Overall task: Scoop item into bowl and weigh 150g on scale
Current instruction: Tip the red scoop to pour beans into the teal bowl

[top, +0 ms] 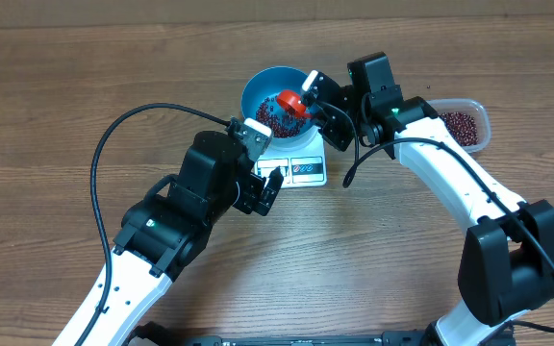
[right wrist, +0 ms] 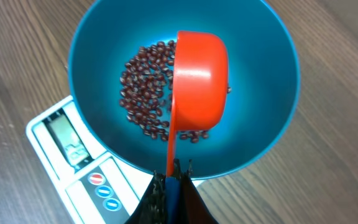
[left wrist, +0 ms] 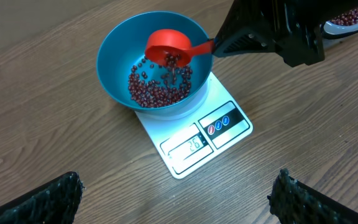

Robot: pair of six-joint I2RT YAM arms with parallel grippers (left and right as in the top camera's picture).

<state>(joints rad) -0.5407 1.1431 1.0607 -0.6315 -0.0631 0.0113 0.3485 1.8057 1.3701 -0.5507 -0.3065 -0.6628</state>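
The light blue bowl [top: 256,85] [left wrist: 114,59] [right wrist: 260,74] stands on the small white scale [top: 306,169] [left wrist: 197,140] [right wrist: 61,143]. Dark red-brown beans [top: 265,117] [left wrist: 157,87] [right wrist: 142,87] cover part of its bottom. My right gripper [top: 314,97] [right wrist: 176,180] is shut on the thin handle of a red scoop [top: 291,103] [left wrist: 169,46] [right wrist: 197,87]. The scoop is tipped over above the bowl, and beans drop from it in the left wrist view. My left gripper [top: 267,187] [left wrist: 179,196] hangs open and empty over bare table, just in front of the scale.
A clear plastic tub [top: 462,125] [left wrist: 353,18] holding more beans sits at the right, behind the right arm. The right arm reaches across from the right, over the scale's far corner. A black cable loops over the table at the left.
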